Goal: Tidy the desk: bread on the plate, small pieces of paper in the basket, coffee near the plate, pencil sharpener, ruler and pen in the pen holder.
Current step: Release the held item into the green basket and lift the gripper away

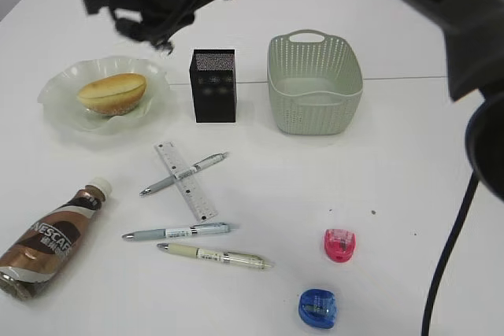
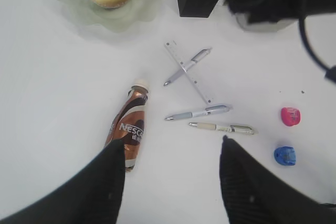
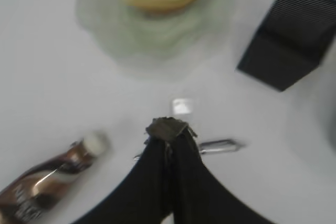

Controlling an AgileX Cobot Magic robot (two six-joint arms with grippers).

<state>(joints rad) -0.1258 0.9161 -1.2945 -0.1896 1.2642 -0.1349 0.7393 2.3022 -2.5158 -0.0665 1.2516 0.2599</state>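
Pinching paper ball [image 3: 167, 128], right hand [image 3: 169, 136] above desk [image 3: 52, 93].

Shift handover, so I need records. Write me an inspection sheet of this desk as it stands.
Surface: white desk, seam across.
Job's things: bread on plate; coffee bottle lying down, apart from plate; ruler crossing one pen; grey pen, cream pen, pink sharpener, blue sharpener loose; pen holder, basket upright.
Clutter: nothing seen.
Grippers: left gripper jaws open, empty; right gripper jaws shut on paper scrap.
Cables: black cable at right.
Surroundings: nothing seen.
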